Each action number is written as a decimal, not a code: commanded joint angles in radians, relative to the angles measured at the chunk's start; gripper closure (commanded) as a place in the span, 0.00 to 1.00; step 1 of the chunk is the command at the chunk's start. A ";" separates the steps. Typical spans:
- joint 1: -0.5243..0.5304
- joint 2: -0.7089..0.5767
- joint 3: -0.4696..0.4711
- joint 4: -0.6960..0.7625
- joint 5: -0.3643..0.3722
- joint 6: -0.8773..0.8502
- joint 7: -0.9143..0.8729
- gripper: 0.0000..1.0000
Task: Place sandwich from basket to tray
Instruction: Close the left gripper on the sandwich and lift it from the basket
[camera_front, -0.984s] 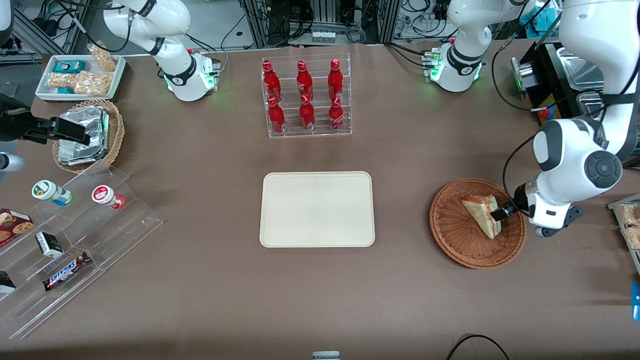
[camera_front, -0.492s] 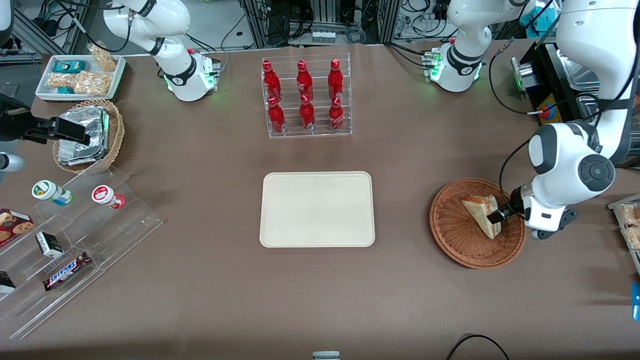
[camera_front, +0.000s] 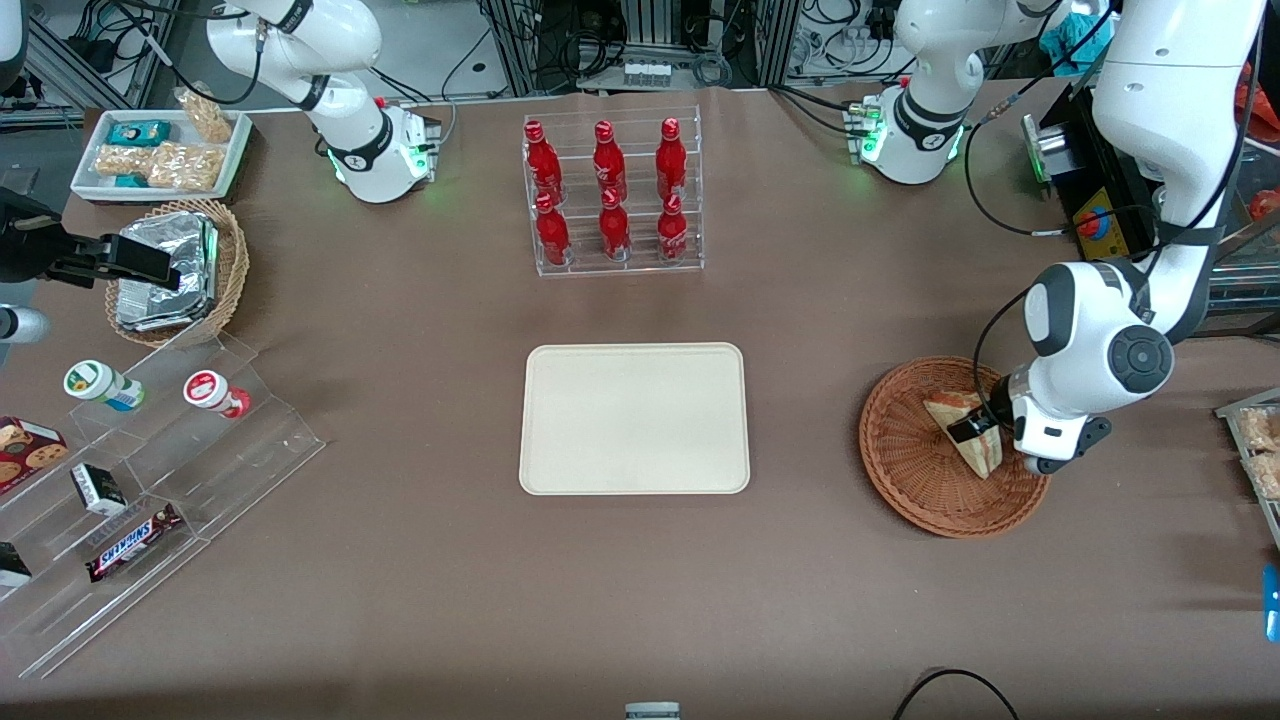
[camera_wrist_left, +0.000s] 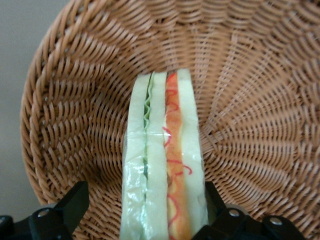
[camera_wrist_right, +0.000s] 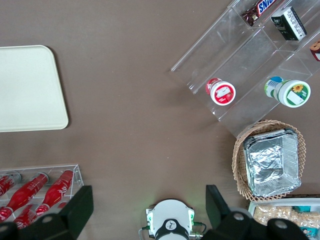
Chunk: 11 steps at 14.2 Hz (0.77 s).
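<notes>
- Sandwich (camera_wrist_left: 162, 165): triangular wedge, pale bread with green and red filling along the cut edge; resting in the basket (camera_front: 905, 470), toward the working arm's end of the table.
- Gripper (camera_front: 972, 428): still coming down over the basket toward the sandwich; in the wrist view, one finger (camera_wrist_left: 75, 205) stands apart from the bread with wicker showing between, the other finger (camera_wrist_left: 212, 197) sits at or just beside the opposite face. Spread wide, not yet clamped on the wedge.
- Basket: shallow, round, reddish-brown wicker; nothing else seen inside.
- Tray (camera_front: 634, 480): flat, cream, rectangular, at mid-table, well apart from the basket; bare surface.
- Bottle rack (camera_front: 612, 195): red bottles, farther from the front camera than the tray; off the likely path.
- Progress, as judged: approach still under way; closing on the sandwich, lifting, carrying to the tray and releasing all left.
</notes>
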 joint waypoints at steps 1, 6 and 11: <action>-0.009 -0.017 -0.001 -0.035 -0.001 0.024 -0.058 0.41; -0.090 -0.066 -0.001 -0.034 -0.001 -0.007 -0.069 0.88; -0.341 -0.084 0.000 0.115 0.008 -0.209 -0.199 0.88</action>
